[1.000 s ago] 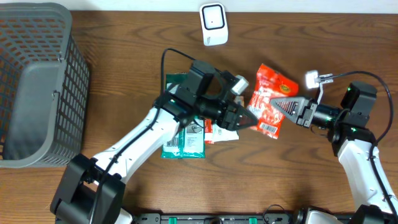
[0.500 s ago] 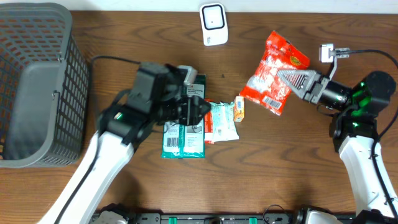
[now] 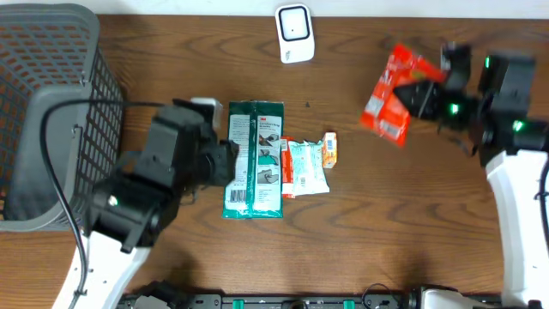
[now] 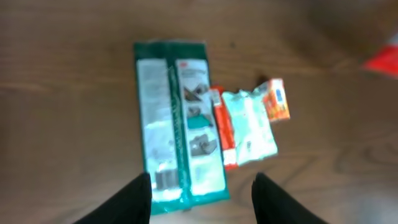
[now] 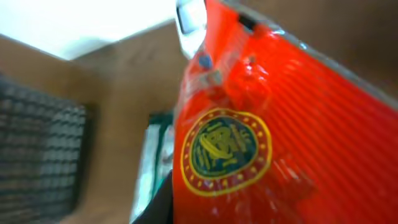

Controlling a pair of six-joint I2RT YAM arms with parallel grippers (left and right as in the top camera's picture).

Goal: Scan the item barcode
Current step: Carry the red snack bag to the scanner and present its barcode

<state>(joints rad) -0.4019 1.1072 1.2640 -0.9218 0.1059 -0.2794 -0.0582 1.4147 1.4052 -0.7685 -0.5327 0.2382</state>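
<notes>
Left end effector point(image 4: 201, 182): fingers spread, nothing between them, over the near end of a green packet point(image 3: 255, 159) lying flat on the desk point(image 3: 386, 223). Just right of the packet: white-green pouch point(image 3: 307, 167), then a small orange packet point(image 3: 331, 148). Farther right: right end effector point(image 3: 415, 94) pinches the red snack bag point(image 3: 390, 94), held off the desk, blurred. Far edge: white scanner point(image 3: 293, 33), well apart from the bag.

Glossy crinkled red plastic pouch point(image 3: 386, 107), matt wood-grain table point(image 3: 386, 215), grey plastic mesh basket point(image 3: 107, 94), shiny green packet point(image 3: 255, 159)
</notes>
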